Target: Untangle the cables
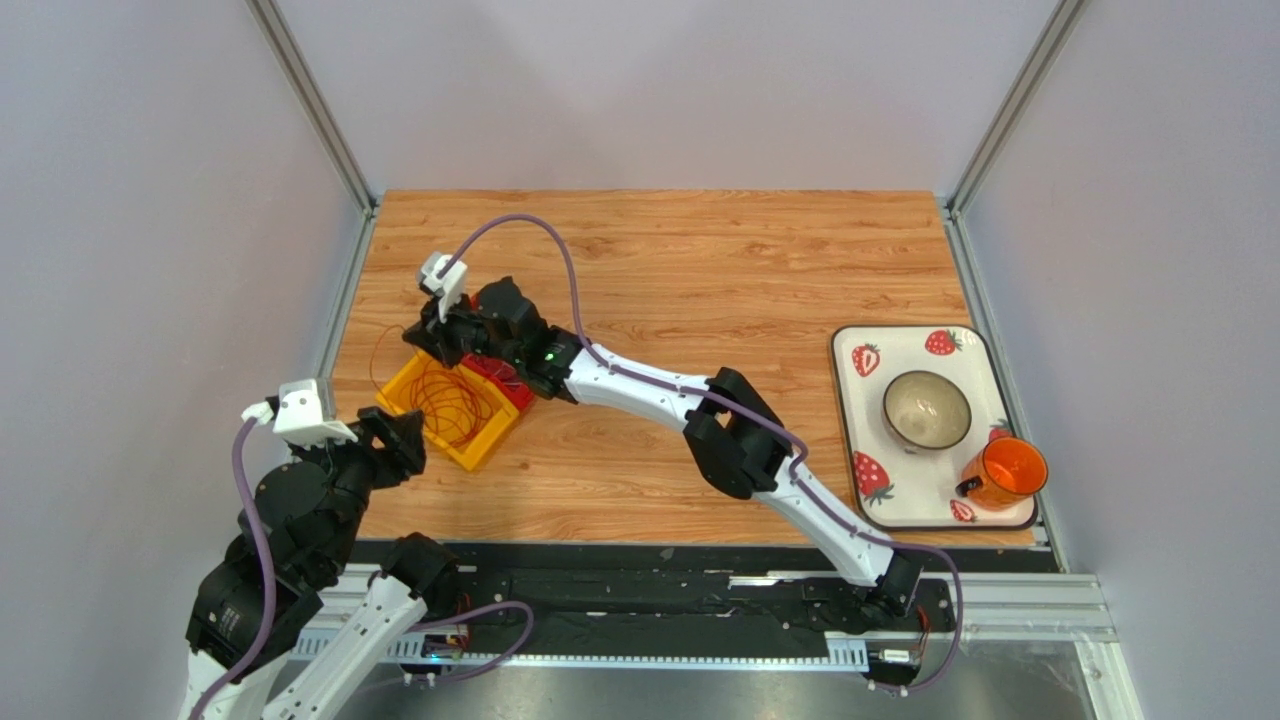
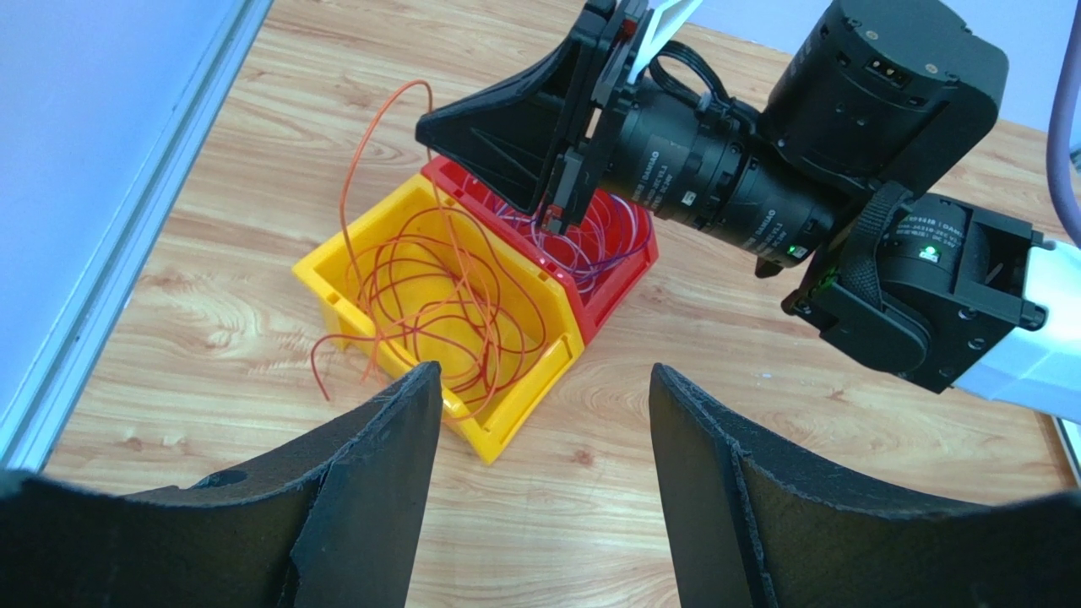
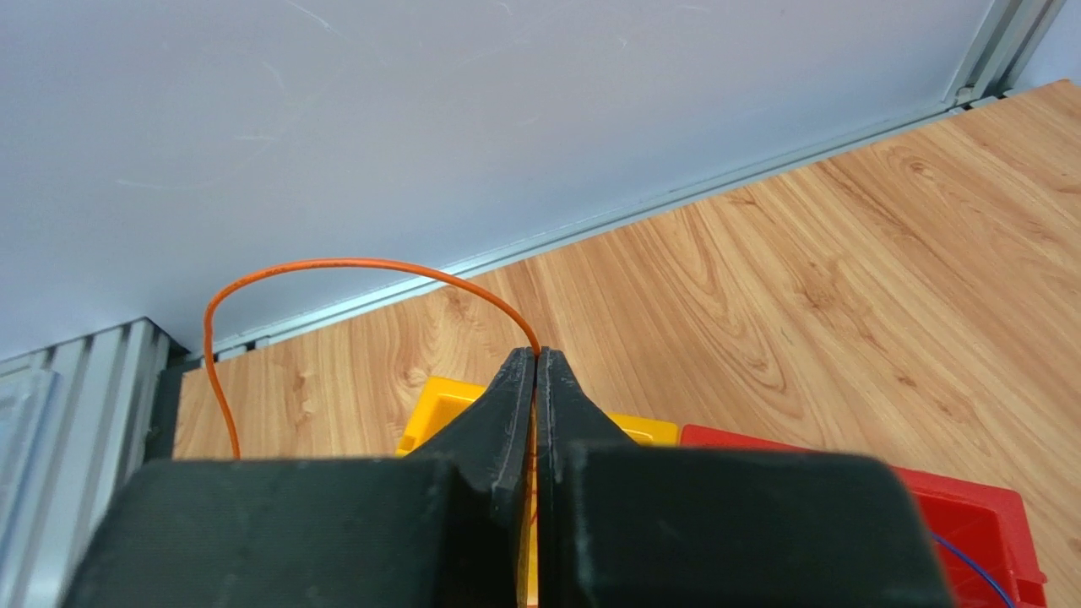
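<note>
Plainly the step in hand is drawing one orange cable [image 3: 355, 264] out of the tangle: the right fingers [image 3: 508, 412] are clenched on it, the strand pinched between their tips and arching away to the left in the right wrist view; the left fingers [image 2: 368, 494] stand released and wide, holding nothing, hovering just in front of the yellow bin [image 2: 520, 418]. The other cables [image 2: 438, 304], orange and dark red, lie curled in loose loops inside that yellow bin, with an end or two trailing over its wall onto the table [image 2: 787, 380]; purplish strands sit in the red bin [image 2: 622, 285] that touches it behind. To do this well, I judge, the lift should be slow and straight up, watching whether neighbouring loops rise with the held strand; if they do, the free left fingers could come down and pin the bundle or the bin, so that only one strand pulls clear; a sharp tug risks tightening the tangle or dragging the light bin along. A tray [image 1: 902, 360] with a bowl [image 1: 926, 410] and an orange cup [image 1: 1011, 468] sits well apart on the right.
</note>
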Controlling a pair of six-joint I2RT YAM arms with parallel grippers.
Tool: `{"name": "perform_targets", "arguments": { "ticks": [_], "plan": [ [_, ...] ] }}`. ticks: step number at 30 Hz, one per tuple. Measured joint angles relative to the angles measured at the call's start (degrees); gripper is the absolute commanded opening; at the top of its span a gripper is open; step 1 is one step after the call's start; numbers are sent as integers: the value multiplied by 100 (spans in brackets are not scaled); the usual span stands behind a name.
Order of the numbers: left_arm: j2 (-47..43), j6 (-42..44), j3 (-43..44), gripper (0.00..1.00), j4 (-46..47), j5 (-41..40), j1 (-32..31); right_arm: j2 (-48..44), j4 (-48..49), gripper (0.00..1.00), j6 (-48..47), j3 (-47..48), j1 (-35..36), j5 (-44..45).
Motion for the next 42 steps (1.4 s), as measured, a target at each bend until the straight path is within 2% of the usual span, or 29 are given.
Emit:
{"name": "perform_targets", "arguments": {
  "ticks": [3, 4, 6, 13, 21, 32, 34, 35, 36, 38, 39, 42],
  "plan": [
    [0, 0, 0, 70, 0, 0, 0, 22, -20, 8, -234, -52, 15, 37],
    [0, 0, 0, 70, 0, 0, 0, 22, -22, 14, -323, -96, 20, 63],
    [0, 0, 0, 69, -2, 0, 0, 22, -76, 15, -483, -177, 33, 114],
    [0, 0, 0, 69, 0, 0, 2, 20, -258, 27, -745, -527, 50, 223],
    [0, 0, 0, 70, 0, 0, 4, -72, -332, 30, -804, -916, 70, 374],
    [0, 0, 0, 70, 0, 0, 4, -791, -409, 49, -704, -966, 133, 573],
    [4, 0, 0, 72, -2, 0, 7, -1060, -415, 53, -621, -1088, 179, 693],
    [7, 0, 0, 85, 0, 0, 9, -1185, -420, 56, -570, -1150, 197, 754],
    [13, 0, 0, 92, -2, -2, 13, -1292, -422, 59, -514, -1215, 210, 817],
    [31, 9, 0, 93, -7, -15, 33, -1534, -494, 78, -400, -1392, 232, 933],
    [39, 2, 0, 94, -4, -13, 42, -1622, -553, 82, -323, -1451, 238, 1003],
    [90, -4, 0, 94, -9, -22, 44, -1895, -824, 84, -170, -1676, 254, 1290]
  ]
}}
